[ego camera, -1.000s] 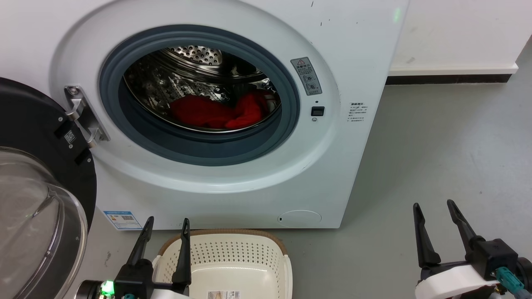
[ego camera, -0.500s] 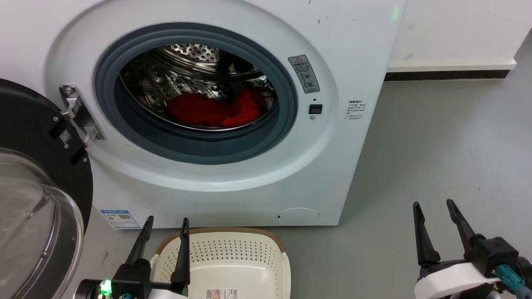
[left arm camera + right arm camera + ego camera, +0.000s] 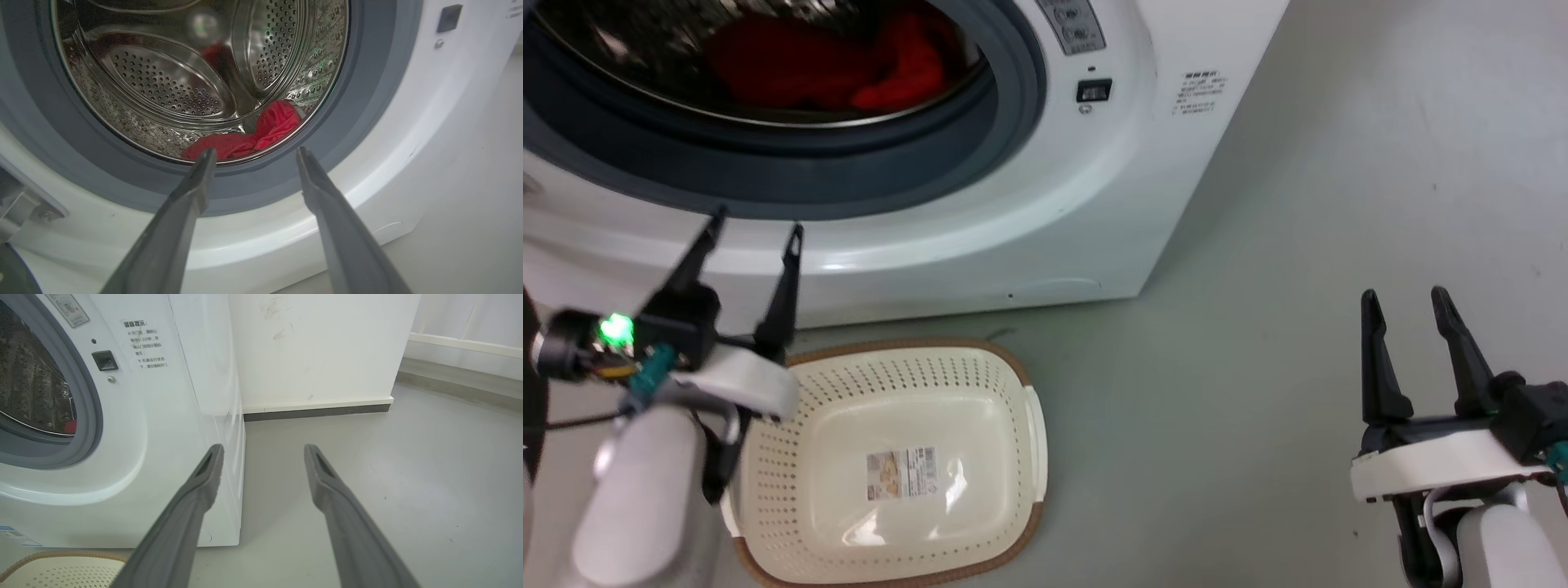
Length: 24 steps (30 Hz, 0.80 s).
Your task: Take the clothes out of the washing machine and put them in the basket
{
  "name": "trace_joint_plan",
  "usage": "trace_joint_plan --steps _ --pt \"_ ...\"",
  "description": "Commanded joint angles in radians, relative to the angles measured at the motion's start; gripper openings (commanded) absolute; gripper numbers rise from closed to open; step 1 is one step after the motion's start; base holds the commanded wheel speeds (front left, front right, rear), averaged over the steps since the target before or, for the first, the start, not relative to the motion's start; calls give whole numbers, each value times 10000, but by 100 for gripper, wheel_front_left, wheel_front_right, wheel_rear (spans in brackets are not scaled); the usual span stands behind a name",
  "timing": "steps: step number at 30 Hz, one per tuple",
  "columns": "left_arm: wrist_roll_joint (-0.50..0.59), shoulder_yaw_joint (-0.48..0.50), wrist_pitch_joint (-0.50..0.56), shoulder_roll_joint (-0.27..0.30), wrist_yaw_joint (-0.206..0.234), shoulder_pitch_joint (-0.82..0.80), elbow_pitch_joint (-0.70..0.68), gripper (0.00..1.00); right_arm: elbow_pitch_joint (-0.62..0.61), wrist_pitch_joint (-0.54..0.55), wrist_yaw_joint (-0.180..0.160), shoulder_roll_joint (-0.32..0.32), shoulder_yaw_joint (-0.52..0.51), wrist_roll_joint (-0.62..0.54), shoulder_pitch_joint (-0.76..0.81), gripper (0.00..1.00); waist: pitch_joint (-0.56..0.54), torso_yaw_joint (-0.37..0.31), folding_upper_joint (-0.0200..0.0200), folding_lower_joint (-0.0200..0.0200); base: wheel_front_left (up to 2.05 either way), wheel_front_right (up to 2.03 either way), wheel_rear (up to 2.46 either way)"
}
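The red clothes (image 3: 825, 61) lie in the bottom of the steel drum of the white washing machine (image 3: 1045, 196), whose porthole stands open. In the left wrist view the clothes (image 3: 249, 136) show just past the grey seal, above and beyond my fingertips. My left gripper (image 3: 756, 224) is open and empty, held in front of the porthole's lower rim. The cream basket (image 3: 1013, 457) sits empty on the floor below the machine, with a paper label on its bottom. My right gripper (image 3: 1403, 296) is open and empty over the floor at the right.
Grey floor (image 3: 1298, 245) spreads to the right of the machine. In the right wrist view a white wall with a dark baseboard (image 3: 318, 412) stands behind the machine's side. The door hinge (image 3: 24, 204) shows at the left in the left wrist view.
The head camera has tilted down and shifted, so more of the basket shows. My left gripper has moved from beside the basket to the porthole's lower rim. The right gripper stays open.
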Motion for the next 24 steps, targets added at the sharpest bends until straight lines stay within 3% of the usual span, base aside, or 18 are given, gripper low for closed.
trace_joint_plan --steps 1,5,12,18,24 --pt "-51 -86 -15 292 -6 -606 180 100 -99 -25 -7 15 31 92 -275 100 1449 -726 0 -1 0 0 0" --pt "-676 -876 674 1313 -21 -2920 808 100 -183 -23 -7 14 31 354 -618 100 2461 -1000 0 -1 0 0 0" --pt "-1644 -2865 3317 3054 -16 -7157 1988 100 -379 -25 -7 18 375 750 -1194 100 3860 -1459 0 -1 0 0 0" --pt "-2380 -4653 5533 3863 -15 -10442 3001 100 -614 -25 -7 15 834 799 -1518 100 4723 -1834 0 -1 0 0 0" --pt "-3371 -5996 7520 4219 -17 -12855 3965 100 -793 -25 -7 14 1118 1037 -1658 100 5343 -2267 0 -1 0 0 0"
